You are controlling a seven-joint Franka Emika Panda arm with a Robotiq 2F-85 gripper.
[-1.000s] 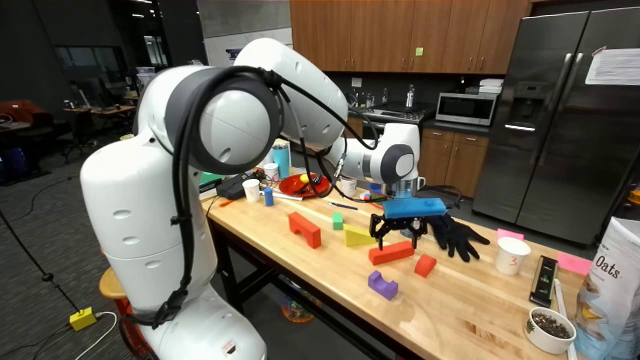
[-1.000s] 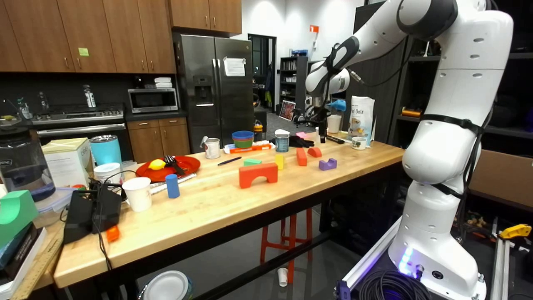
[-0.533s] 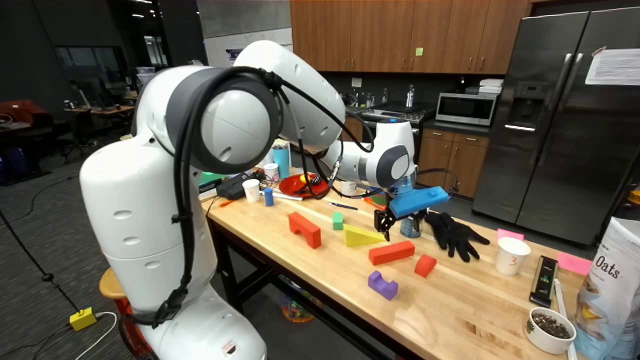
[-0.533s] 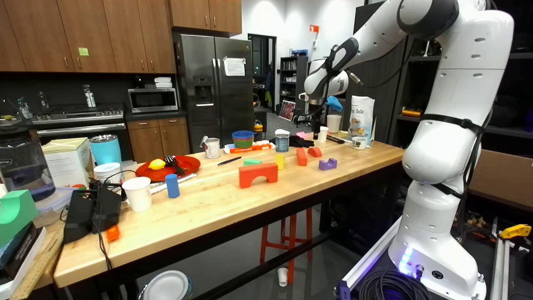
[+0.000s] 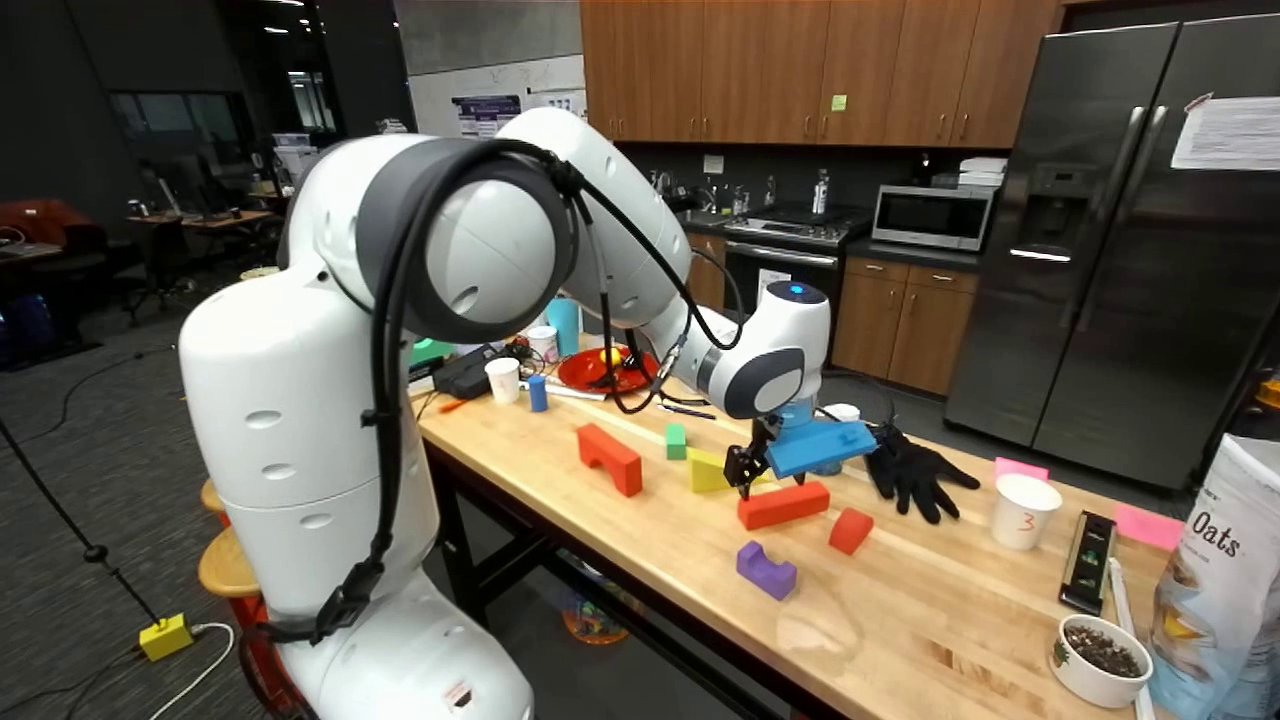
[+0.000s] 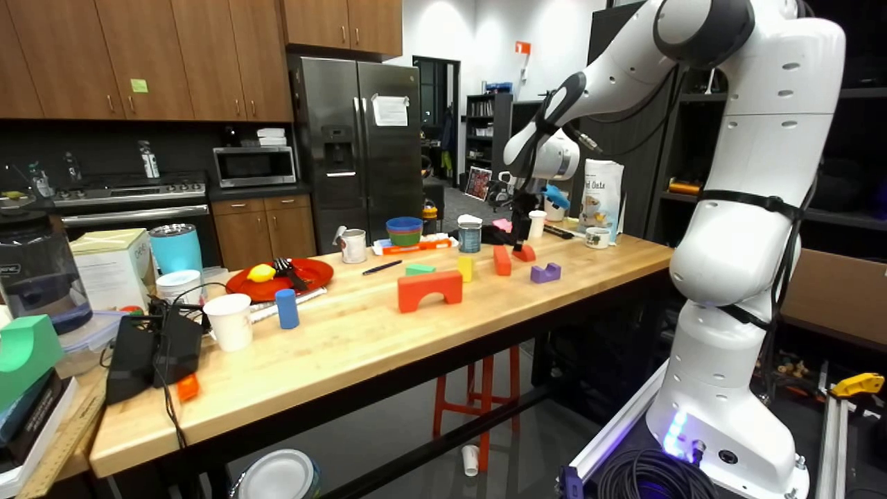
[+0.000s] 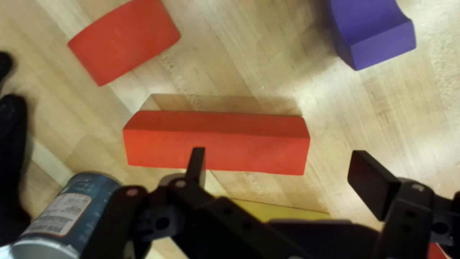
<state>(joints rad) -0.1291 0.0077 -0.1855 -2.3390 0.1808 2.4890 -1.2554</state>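
Gripper: spread wide, grasping nothing, above bench near yellow wedge | red bar: on bench, just beside wedge, not touching | handling, judged: probably light, stiff, hardly fragile; best held mid-length across narrow width

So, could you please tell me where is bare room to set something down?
Bare wood lies between the purple block and the white bowl, and between the blue cylinder and the red arch. Around the fingers it is crowded: red bar, yellow wedge, black glove.
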